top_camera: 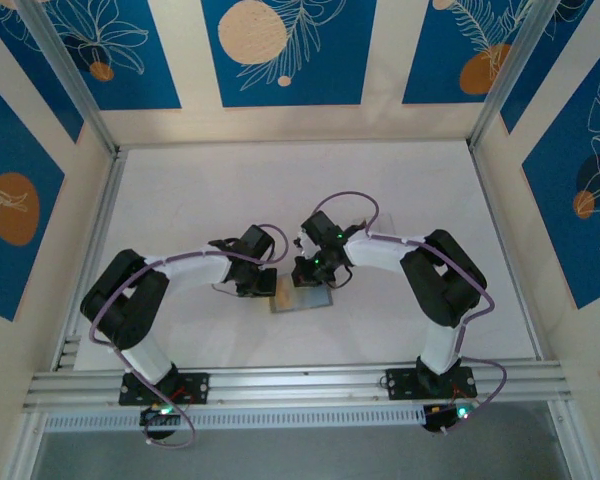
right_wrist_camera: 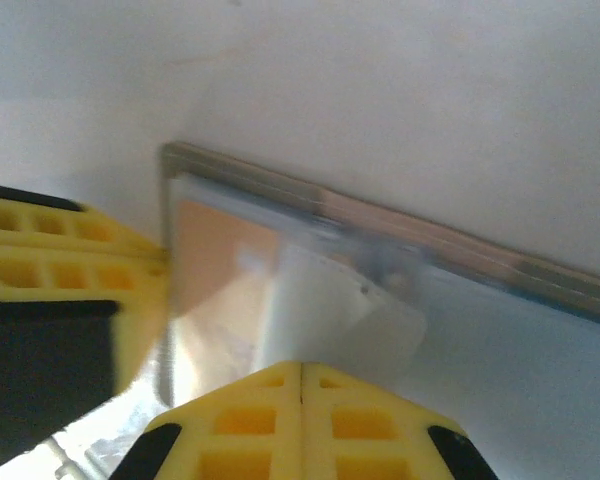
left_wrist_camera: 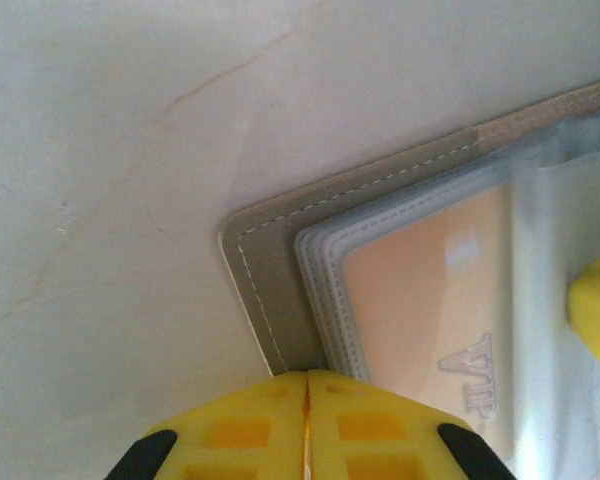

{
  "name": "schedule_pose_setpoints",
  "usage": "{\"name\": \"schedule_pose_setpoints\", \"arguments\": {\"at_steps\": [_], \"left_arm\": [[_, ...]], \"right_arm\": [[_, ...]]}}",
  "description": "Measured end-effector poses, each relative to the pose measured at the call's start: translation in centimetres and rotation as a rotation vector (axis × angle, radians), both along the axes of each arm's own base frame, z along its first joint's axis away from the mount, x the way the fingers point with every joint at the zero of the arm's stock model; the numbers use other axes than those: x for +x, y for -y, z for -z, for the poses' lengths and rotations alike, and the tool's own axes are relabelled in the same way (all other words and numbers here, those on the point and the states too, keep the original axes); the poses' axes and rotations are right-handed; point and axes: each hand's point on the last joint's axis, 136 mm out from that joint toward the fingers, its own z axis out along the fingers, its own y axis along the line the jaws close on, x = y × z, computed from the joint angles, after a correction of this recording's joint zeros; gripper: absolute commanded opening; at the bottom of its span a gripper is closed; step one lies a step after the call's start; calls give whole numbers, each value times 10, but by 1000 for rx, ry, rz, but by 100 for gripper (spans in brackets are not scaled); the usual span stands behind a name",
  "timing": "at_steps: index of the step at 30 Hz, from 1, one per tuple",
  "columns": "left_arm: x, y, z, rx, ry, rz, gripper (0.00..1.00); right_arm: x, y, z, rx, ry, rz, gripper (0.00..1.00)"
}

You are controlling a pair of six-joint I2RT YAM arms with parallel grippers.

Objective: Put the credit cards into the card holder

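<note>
The card holder (top_camera: 302, 301) lies open on the table between both grippers. In the left wrist view its grey stitched cover (left_wrist_camera: 270, 280) and clear sleeves show, with a peach card (left_wrist_camera: 420, 300) marked VIP inside a sleeve. My left gripper (left_wrist_camera: 308, 376) is shut, its tips down on the holder's left edge. My right gripper (right_wrist_camera: 302, 368) is shut on a pale white credit card (right_wrist_camera: 345, 310), which tilts from its tips toward the sleeves at the holder's spine (right_wrist_camera: 440, 245). The peach card (right_wrist_camera: 215, 260) lies left of it. From above, the left gripper (top_camera: 263, 283) and right gripper (top_camera: 311, 274) stand close together.
The white table (top_camera: 180, 200) has free room behind and to both sides of the holder. Patterned walls and metal posts (top_camera: 75, 85) enclose it. The left gripper's yellow fingers (right_wrist_camera: 60, 260) sit close to the right gripper.
</note>
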Motion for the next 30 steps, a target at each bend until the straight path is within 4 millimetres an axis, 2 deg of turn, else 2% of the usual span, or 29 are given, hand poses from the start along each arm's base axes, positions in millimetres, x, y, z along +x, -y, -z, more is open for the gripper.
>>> {"name": "schedule_pose_setpoints", "arguments": {"at_steps": [4,8,11,13,18,21,27,30], "left_arm": [[1,1,-3,-6,7,0,10],[1,1,-4,-6,13,1,14],[1,0,-5,0,21,2,14],[1,0,-5,3,25,3,14],[1,1,-5,2,27,4,14],[1,1,-6,1,29,4,14],[1,1,-6,1,34,7,14],[0,1,-6,2,34,10,14]], "right_arm": [[0,-16,-6,90,-28,-6,2],[-2,-24,6,123,-82,-6,2],[-4,-26,7,131,-99,-7,3],[-4,-25,1,135,-92,-8,4],[-1,-23,-32,170,-32,-17,5],[2,-21,-42,179,-10,-19,5],[11,10,-48,24,57,37,2],[20,28,-42,-88,91,77,0]]}}
